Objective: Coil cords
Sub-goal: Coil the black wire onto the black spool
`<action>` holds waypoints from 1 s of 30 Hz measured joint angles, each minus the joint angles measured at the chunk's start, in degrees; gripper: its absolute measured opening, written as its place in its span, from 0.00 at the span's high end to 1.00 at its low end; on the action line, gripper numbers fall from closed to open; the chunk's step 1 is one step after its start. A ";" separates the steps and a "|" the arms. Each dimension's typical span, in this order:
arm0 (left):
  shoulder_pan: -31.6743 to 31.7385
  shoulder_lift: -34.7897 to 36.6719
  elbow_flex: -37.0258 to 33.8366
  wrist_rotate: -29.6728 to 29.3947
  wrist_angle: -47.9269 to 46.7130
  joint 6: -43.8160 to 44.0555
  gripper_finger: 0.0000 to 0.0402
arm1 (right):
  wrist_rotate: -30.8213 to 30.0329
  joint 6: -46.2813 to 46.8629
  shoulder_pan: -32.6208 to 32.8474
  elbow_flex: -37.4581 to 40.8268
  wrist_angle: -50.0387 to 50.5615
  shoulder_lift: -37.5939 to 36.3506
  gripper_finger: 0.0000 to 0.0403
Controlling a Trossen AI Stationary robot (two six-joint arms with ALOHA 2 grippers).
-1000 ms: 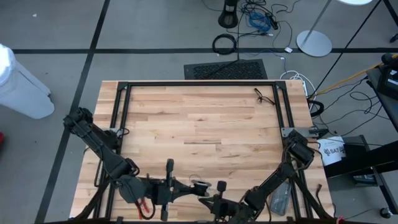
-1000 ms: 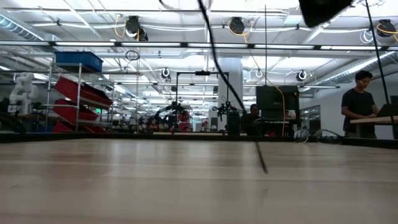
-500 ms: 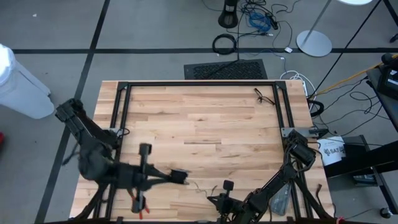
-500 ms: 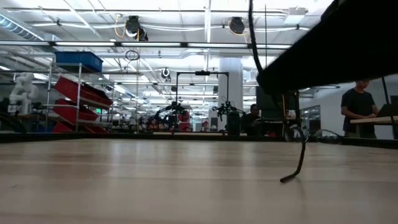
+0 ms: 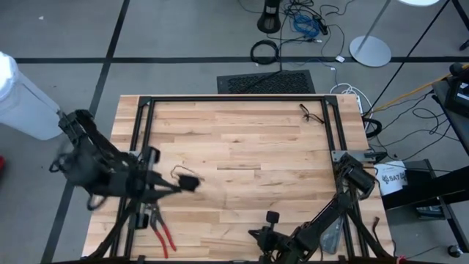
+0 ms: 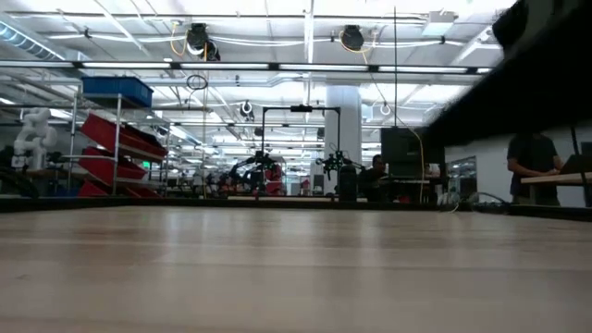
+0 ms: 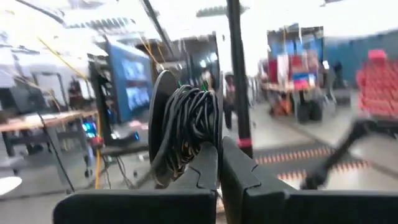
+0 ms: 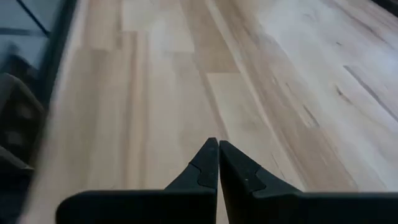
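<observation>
Table [image 5: 249, 139] of bare wood boards inside a black frame. Left arm [image 5: 99, 165] raised high over the left frame rail, reaching inward toward the middle, wrist roughly level. Right arm [image 5: 330, 213] folded at the near-right corner, moving, right tool [image 5: 272, 218] aimed along the boards, fingers pressed together on nothing. Left tool [image 5: 188, 182] clamped on the cord [image 7: 186, 127], wound in black turns round its puck and apparently carried clear of the wood. Bundle right at the tips, standing crosswise to the fingers, well apart from the right tool; plainly the left arm's to set down. Pliers [image 5: 161, 233] on the boards just nearer than the left tool. Thin loop [image 5: 178, 172] poking out beside the tips, liable to unwind on release.
</observation>
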State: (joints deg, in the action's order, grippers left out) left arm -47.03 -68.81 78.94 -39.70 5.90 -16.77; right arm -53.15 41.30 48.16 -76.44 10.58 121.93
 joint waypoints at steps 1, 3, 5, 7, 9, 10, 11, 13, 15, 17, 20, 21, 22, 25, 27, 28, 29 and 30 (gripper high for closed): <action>-0.03 -0.36 0.00 0.01 -1.77 1.32 0.99 | 0.14 -0.05 0.07 0.00 0.48 -1.16 0.99; -0.04 -1.66 -0.09 0.09 -5.76 3.50 0.99 | -0.21 -0.31 0.05 -0.03 2.43 -3.88 0.98; 0.02 -3.19 -0.22 0.24 -8.54 4.80 0.99 | -0.48 -0.79 0.19 -0.07 5.05 -6.60 0.96; 0.04 -4.49 -0.22 0.13 -9.06 5.84 0.99 | -0.28 -2.00 0.50 -0.07 6.96 -9.43 0.94; 0.00 -5.78 -0.17 0.09 -8.79 5.96 0.99 | -0.31 -4.03 0.58 -0.07 8.32 -12.63 0.93; -0.09 -6.52 -0.15 0.18 -8.80 5.98 0.99 | -0.55 -5.36 0.59 -0.07 8.53 -14.17 0.93; -0.07 -7.22 -0.15 0.18 -8.92 5.98 0.99 | -0.82 -7.11 0.53 -0.07 8.65 -15.57 0.92; 0.01 -8.45 -0.17 0.15 -9.08 6.54 0.99 | -0.93 -10.46 0.17 -0.07 8.65 -18.09 0.92; 0.02 -9.21 -0.17 -0.54 -8.87 7.49 0.99 | -0.96 -13.22 -0.56 -0.07 8.57 -20.57 0.92; 0.02 -9.97 -0.17 -1.49 -8.46 7.51 0.99 | -0.95 -15.27 -1.46 -0.07 7.83 -22.72 0.92; -0.02 -11.34 -0.17 -2.36 -7.58 7.51 0.99 | 0.24 -17.53 -3.40 -0.11 7.14 -24.24 0.92; -0.01 -11.73 -0.17 -2.57 -7.50 7.51 0.99 | 0.88 -18.13 -4.11 -0.11 6.97 -24.27 0.92; 0.02 -12.01 -0.17 -2.76 -7.32 7.51 0.99 | 1.86 -18.38 -4.77 -0.09 6.64 -24.18 0.92; 0.02 -12.98 -0.16 -3.42 -7.13 7.62 0.99 | 7.42 -19.86 -7.00 -0.07 2.97 -23.00 0.91; 0.04 -13.90 -0.15 -3.91 -7.30 8.80 0.99 | 13.06 -21.80 -8.47 -0.07 -0.82 -21.55 0.90; 0.07 -14.40 -0.15 -4.17 -7.51 8.97 0.99 | 16.48 -22.72 -9.16 -0.06 -3.11 -20.83 0.89; 0.07 -14.79 -0.15 -4.41 -7.59 8.95 0.99 | 19.91 -23.76 -9.77 -0.04 -5.32 -20.15 0.88; 0.07 -15.03 -0.15 -4.48 -7.60 8.98 0.99 | 23.39 -24.59 -10.38 -0.04 -7.65 -19.45 0.87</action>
State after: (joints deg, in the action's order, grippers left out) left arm -46.96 -83.84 78.78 -44.18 -1.70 -7.79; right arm -29.76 16.71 37.78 -76.49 2.93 102.48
